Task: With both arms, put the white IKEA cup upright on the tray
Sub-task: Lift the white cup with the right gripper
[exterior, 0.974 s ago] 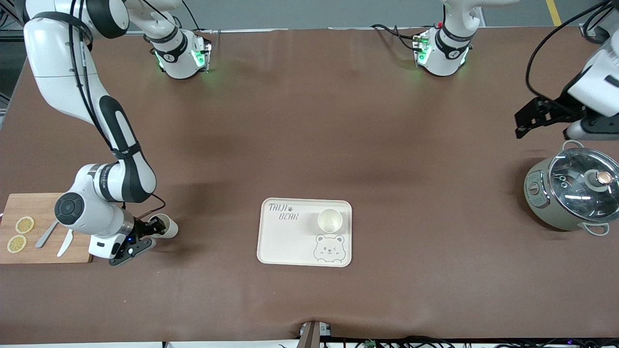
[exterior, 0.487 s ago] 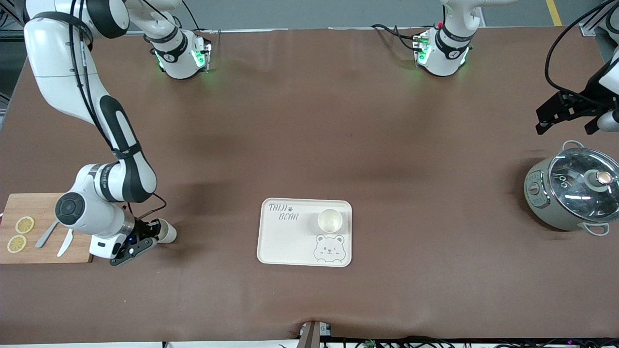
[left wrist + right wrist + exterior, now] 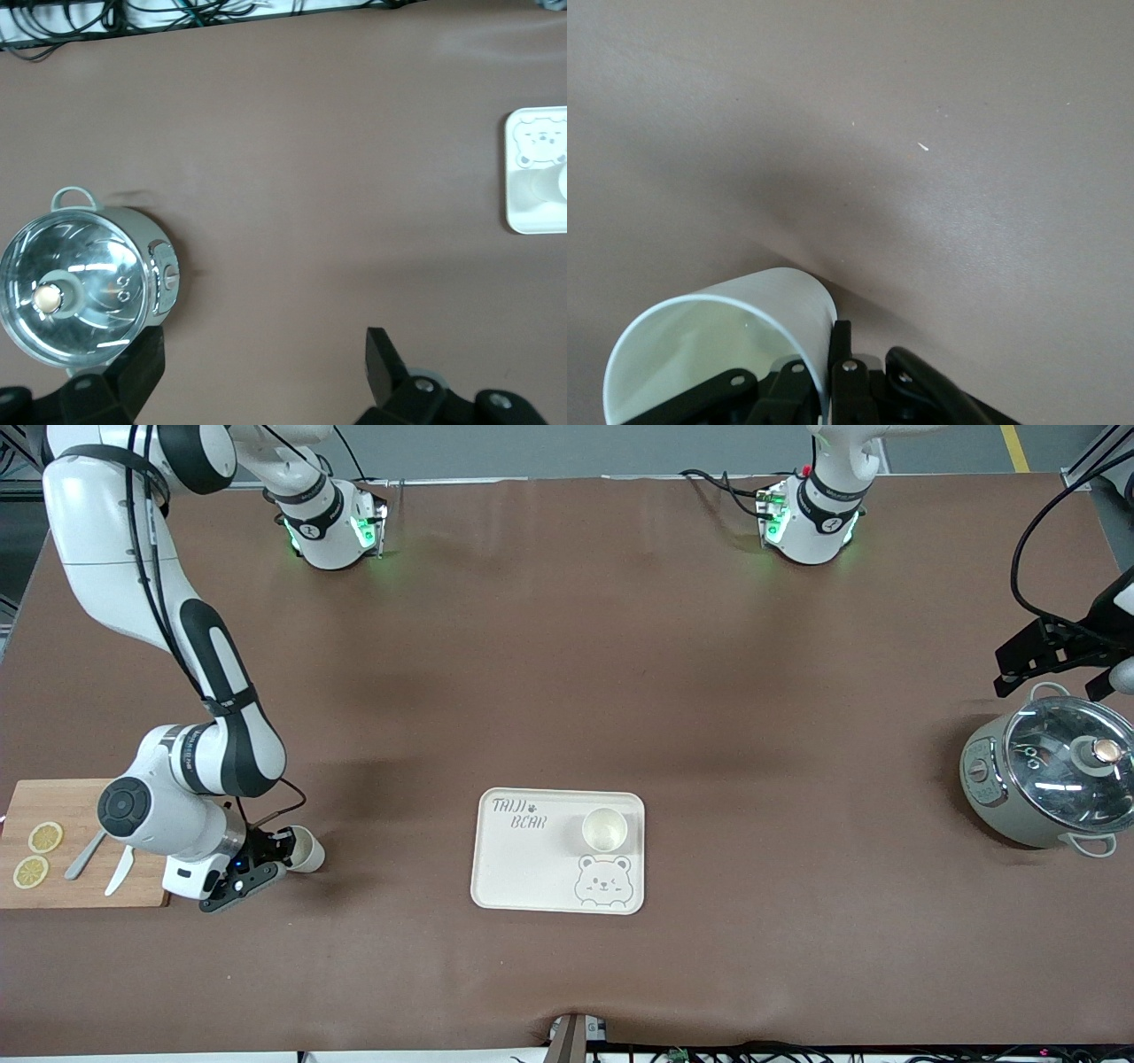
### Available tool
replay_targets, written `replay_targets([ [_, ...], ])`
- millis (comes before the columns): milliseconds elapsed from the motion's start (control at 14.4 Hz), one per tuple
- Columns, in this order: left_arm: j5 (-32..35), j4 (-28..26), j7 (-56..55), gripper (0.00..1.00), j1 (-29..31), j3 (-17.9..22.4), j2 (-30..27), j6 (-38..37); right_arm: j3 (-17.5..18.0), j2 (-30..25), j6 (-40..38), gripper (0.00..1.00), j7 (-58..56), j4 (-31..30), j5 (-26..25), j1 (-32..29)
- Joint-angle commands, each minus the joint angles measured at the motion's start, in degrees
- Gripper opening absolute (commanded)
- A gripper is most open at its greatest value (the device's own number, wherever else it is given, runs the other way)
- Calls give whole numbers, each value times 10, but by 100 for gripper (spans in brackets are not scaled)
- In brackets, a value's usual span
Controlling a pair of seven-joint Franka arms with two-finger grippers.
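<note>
Right tool (image 3: 266, 856), beside the board (image 3: 84, 841), pinches a tilted cup's (image 3: 304, 849) wall, tray (image 3: 523, 868) lying toward the left arm's end; left tool (image 3: 1054, 657) gapes empty over the pot (image 3: 1045, 779).

This is a robotics lab dressed up as a kitchen: two white arms are bolted along one edge of a counter (image 3: 567, 691) covered in plain brown sheeting, with green lights at their bases and black cables trailing off the edges. The kitchen part is only props, namely a lidded pot (image 3: 1050, 782), a wooden cutting board (image 3: 80, 846) with lemon slices (image 3: 37, 854), and a bear-print tray (image 3: 523, 868).
</note>
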Motion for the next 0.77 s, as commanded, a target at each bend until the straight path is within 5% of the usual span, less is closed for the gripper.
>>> replay_targets([
  [0,-30,12,24,100,8,9,3,-6,3,-1,-17,0,1,10,22,-1],
  [696,-21,8,84,100,14,10,11,-36,11,-29,-146,0,258,82,49,64],
])
